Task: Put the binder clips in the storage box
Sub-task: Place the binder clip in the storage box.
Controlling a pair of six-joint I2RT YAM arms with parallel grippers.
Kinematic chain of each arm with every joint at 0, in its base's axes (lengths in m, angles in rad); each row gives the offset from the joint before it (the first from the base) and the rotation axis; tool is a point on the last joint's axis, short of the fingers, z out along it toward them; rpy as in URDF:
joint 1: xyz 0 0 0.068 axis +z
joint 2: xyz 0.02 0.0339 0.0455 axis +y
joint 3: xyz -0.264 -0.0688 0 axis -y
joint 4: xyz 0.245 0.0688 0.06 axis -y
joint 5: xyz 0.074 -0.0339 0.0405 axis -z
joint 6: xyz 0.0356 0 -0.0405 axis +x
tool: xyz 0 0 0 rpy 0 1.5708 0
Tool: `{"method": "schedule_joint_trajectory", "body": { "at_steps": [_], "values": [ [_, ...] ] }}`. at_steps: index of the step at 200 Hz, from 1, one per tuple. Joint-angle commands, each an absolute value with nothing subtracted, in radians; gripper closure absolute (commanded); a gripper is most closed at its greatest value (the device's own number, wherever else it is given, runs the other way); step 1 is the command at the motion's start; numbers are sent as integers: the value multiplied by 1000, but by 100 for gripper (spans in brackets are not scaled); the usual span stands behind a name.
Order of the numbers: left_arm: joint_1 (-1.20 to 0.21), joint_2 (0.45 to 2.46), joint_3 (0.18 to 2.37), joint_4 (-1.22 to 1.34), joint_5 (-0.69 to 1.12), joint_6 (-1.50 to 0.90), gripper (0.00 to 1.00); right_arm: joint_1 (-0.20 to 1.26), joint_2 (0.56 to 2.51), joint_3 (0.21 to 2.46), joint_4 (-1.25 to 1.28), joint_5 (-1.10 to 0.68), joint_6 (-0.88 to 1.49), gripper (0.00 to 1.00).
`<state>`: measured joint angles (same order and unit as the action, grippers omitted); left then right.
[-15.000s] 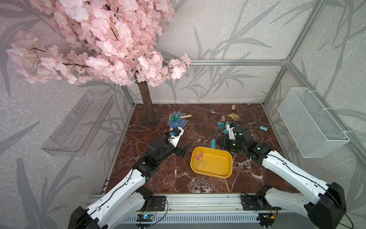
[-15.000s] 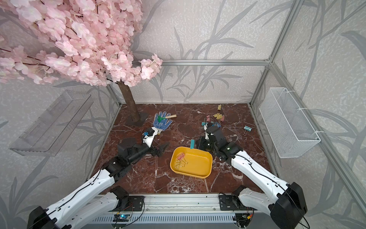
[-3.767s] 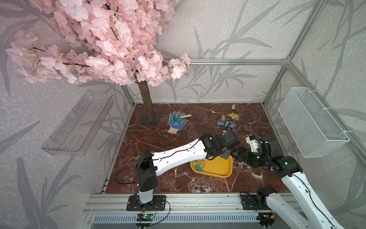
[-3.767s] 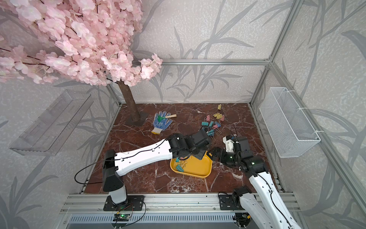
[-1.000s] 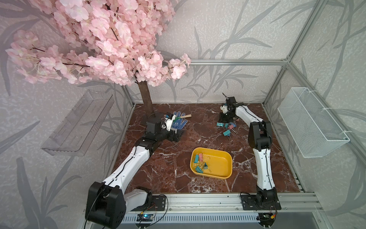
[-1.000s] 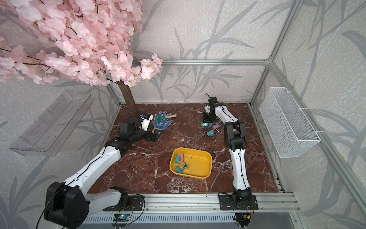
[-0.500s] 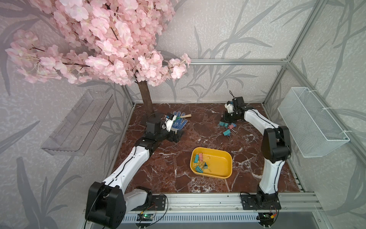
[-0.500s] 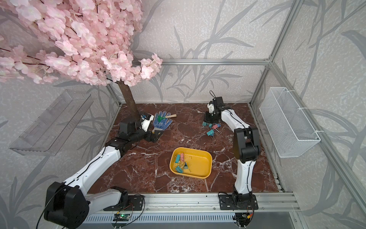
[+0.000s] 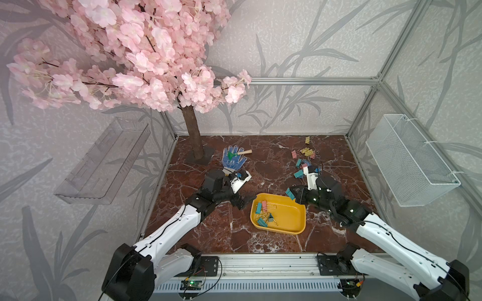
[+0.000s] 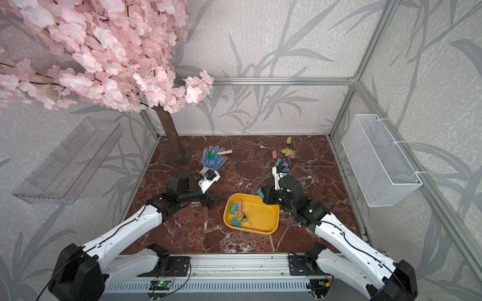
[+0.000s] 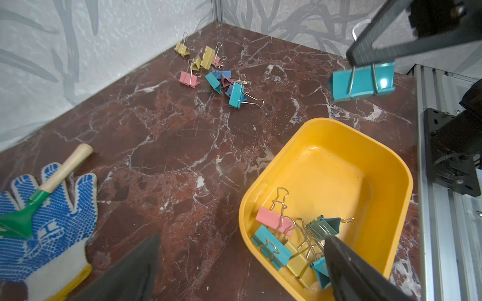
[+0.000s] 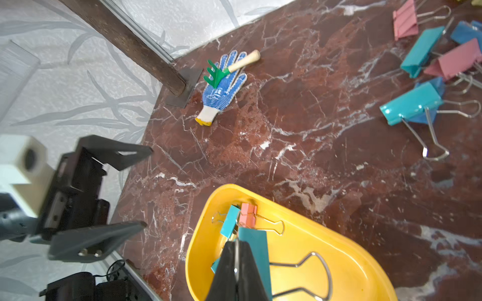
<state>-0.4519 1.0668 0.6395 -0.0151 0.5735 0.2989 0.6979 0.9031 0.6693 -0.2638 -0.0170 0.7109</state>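
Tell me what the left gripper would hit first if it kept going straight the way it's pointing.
Probably the yellow storage box: the open left gripper straddles its corner wall, one finger over the binder clips inside, the other outside over marble. Height is unclear, so it might reach those clips first.

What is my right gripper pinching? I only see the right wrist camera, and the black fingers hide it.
Observer: The right gripper pinches the wire handles of a teal clip, which hangs in the air near the rim of the storage box.
Operator: Are all the loose clips pink, teal and blue?
Observer: No. Several yellow clips lie farther back, by the rear wall.
Operator: Any yellow one in the box?
Observer: Yes, one yellow clip lies in the pile there, mostly hidden in your view.
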Motion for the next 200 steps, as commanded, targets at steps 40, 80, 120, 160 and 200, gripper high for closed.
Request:
{"method": "schedule_joint_trajectory", "body": {
  "at_steps": [40,80,120,160,200],
  "values": [
    [-457,1040,624,27,532,320,0,885,1192,650,-76,163,831,100],
    [-465,1064,646,-10,492,298,0,902,1429,687,94,173,828,100],
    [-472,1053,639,-12,486,319,0,900,1548,693,187,163,829,100],
    [-478,1034,626,-3,479,337,0,930,1507,668,177,152,838,75],
    [-482,1034,629,-3,480,339,0,930,1234,651,12,295,775,53]
  ]
}}
